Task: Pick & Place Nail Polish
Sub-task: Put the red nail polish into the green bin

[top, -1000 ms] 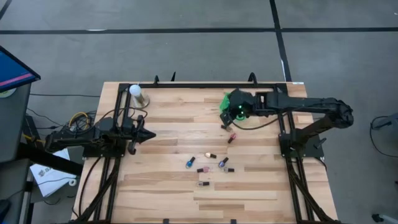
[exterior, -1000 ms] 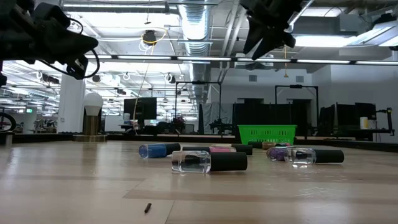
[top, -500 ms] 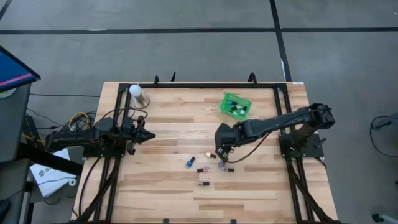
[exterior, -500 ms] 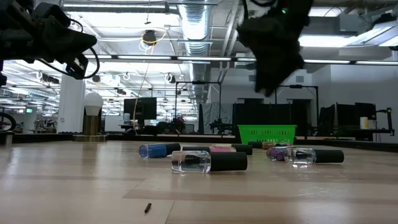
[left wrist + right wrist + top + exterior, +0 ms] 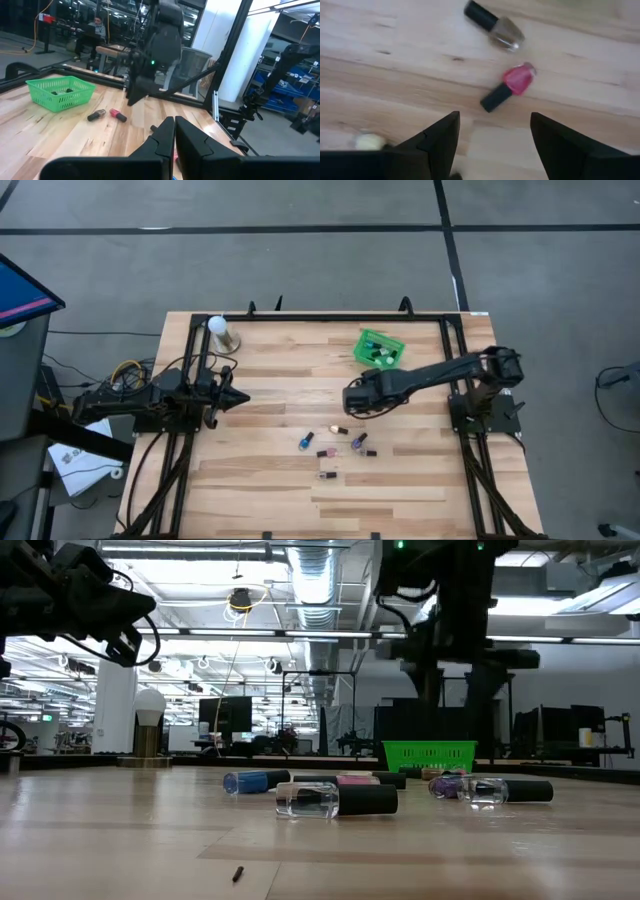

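Left claw (image 5: 243, 396) sat at left-centre of the high view, fingers pressed together, holding nothing, parked over the desk (image 5: 280, 360) edge area. White ball-topped stand (image 5: 219, 330) stood upper left of desk.

Nail polish bottles lay scattered in lower-middle of the frame: blue bottle (image 5: 304, 441), one with pale body (image 5: 337, 430), purple one (image 5: 358, 441), a few more just below. Green basket (image 5: 380, 348) upper centre-right already held some bottles.

Right claw (image 5: 352, 402) was centre-right, fingers spread wide, empty, hovering above the desk. In right wrist view a pink bottle (image 5: 509, 86) with dark cap lay ahead of and between the fingers (image 5: 442, 135), long axis slanted across the gap, not touching either. A metallic-toned bottle (image 5: 495, 26) lay beyond it.

Judgement: right arm was much nearer; pink bottle looked like the next pick. The claw probably needed to drop and line up across the bottle's slanted axis.
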